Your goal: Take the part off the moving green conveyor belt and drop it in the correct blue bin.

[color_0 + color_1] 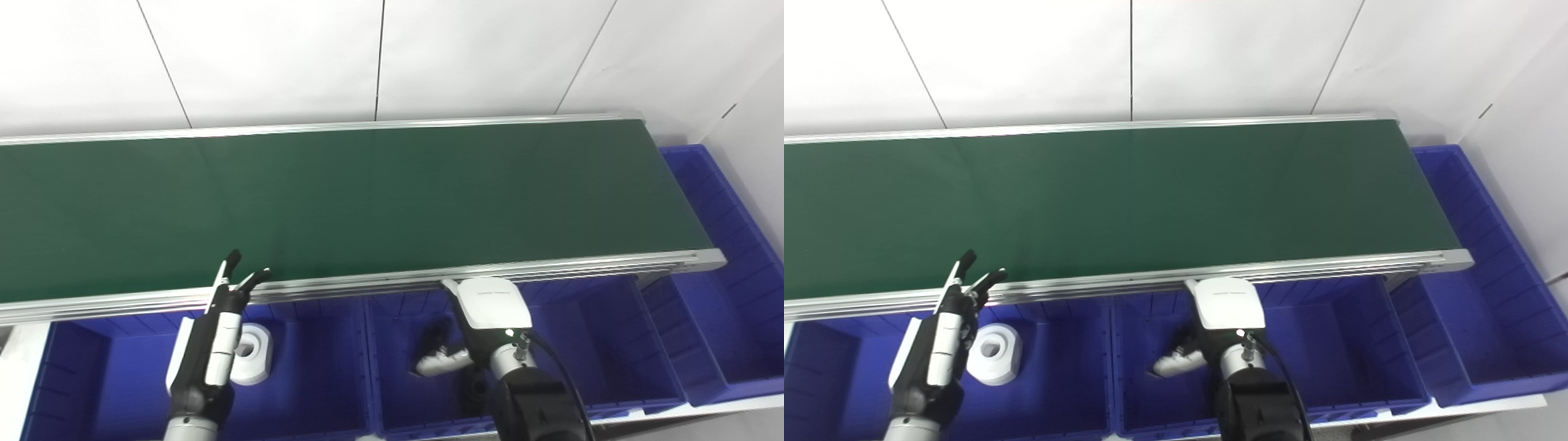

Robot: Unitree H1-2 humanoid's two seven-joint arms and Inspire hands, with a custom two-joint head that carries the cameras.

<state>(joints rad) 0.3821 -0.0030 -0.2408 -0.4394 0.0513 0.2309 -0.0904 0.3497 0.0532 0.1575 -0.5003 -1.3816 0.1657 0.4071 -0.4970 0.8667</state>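
Showing, in the left eye view, a dark green conveyor belt (392, 196) running across the middle of the frame from the left edge to the upper right. Lining up below its near metal rail, along the bottom of the frame, a row of blue bins. Lying on the floor of the left blue plastic bin (318, 380), at lower left, a white round plastic part (252, 354) with a hole in its middle. Hovering just left of that part, the left hand (211, 343), holding nothing, fingers spread apart and pointing up toward the rail. Reaching down into the middle blue plastic bin (398, 324), at lower centre, the right hand (493, 303), its white back facing the camera. Hiding its own fingers, so cannot tell whether spread or closed. Poking out at its lower left, a white elongated piece (438, 362); cannot tell whether thumb or part.

Showing the same in the right eye view. Resting at lower left, the white round plastic part (994, 353), just right of the left hand (937, 343) with fingers parted. Dipping into the middle bin, the right hand (1228, 303), the white elongated piece (1176, 362) touching its lower left side.
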